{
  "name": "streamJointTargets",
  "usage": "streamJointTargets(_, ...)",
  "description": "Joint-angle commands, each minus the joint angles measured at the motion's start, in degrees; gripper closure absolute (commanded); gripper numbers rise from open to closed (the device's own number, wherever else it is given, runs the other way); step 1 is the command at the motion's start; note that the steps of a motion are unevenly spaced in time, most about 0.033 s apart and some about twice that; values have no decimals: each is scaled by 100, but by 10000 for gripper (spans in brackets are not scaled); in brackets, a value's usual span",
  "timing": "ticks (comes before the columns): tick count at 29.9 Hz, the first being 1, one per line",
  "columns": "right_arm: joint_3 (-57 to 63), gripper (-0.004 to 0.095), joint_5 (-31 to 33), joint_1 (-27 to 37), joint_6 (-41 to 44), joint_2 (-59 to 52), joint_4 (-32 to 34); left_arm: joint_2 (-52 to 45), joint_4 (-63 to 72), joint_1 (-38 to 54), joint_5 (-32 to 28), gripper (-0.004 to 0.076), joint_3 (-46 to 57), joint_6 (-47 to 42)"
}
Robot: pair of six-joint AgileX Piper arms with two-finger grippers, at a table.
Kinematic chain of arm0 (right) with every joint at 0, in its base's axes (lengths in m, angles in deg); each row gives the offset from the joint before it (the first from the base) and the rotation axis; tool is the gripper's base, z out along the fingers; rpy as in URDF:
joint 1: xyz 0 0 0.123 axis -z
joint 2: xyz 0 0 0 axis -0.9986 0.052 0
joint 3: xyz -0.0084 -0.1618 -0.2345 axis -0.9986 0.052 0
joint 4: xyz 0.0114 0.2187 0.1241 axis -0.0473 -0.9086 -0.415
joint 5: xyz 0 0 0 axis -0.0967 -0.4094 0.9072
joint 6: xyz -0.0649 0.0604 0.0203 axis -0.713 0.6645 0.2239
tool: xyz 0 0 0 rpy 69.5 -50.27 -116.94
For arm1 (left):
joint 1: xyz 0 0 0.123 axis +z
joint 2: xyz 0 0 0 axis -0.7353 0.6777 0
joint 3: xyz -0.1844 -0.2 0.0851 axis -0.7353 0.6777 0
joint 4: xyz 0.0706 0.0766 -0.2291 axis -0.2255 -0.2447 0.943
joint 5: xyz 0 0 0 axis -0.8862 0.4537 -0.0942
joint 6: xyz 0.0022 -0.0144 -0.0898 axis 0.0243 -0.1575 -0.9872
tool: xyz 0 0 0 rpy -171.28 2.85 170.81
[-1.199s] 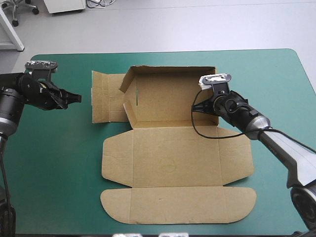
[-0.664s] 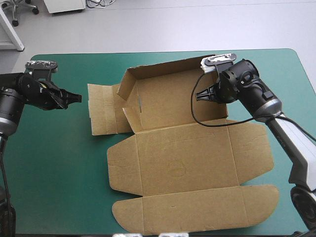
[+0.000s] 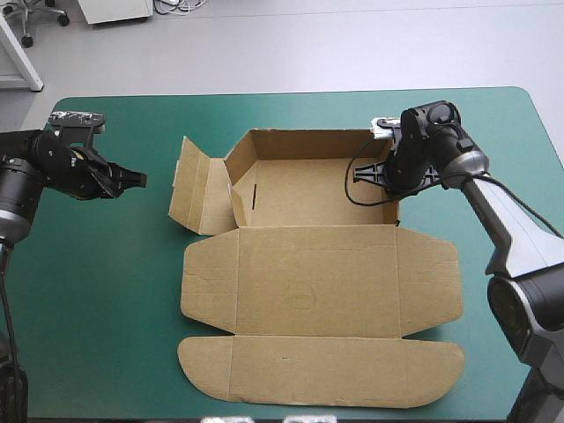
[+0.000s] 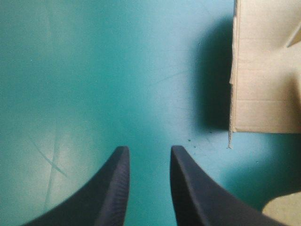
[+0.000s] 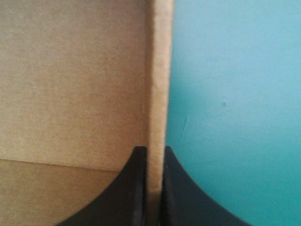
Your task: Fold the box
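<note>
The brown box [image 3: 317, 282] lies in the middle of the teal-green table, its far part raised into a tray with back and side walls, its lid panels flat toward the near edge. My right gripper [image 3: 394, 173] sits at the tray's right wall, shut on the box: the wall's edge [image 5: 158, 94] stands pinched between both black fingers [image 5: 136, 188]. A loose side flap [image 3: 196, 187] leans out at the tray's left. My left gripper [image 3: 137, 179] hovers over bare cover to the left of that flap, open, holding nothing; the flap's edge [image 4: 263, 70] shows ahead of it.
Teal-green cover [image 3: 88, 291] stretches left of the box and in a strip along the right edge. The table's far edge lies just behind the tray's back wall [image 3: 313, 132].
The right gripper has swung the tray's right side back down and square, turning the whole box back straight. The left side flap now leans up. The left arm has barely moved.
</note>
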Motion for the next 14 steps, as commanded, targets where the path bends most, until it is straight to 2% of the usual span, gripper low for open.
streamJointTargets(1, -468, 927, -13, 44, -120, -41, -71, -216, 155, 4, -200, 504, -145, 10)
streamJointTargets(4, -662, 886, -117, 44, -163, 94, 0, -216, 189, 4, -200, 504, -145, 107)
streamJointTargets(6, -747, 788, -161, 44, -331, 136, 57, -216, 230, 4, -211, 504, -145, 130)
streamJointTargets(10, -1030, 508, -103, 44, -399, 136, 445, -216, 257, 4, -224, 504, -145, 130)
streamJointTargets(12, -1236, 433, 15, 44, -399, 136, 569, -216, 257, 4, -198, 504, -145, 130)
streamJointTargets(14, -1483, 400, 43, 44, -459, 136, 624, -216, 257, 4, -185, 504, -145, 130)
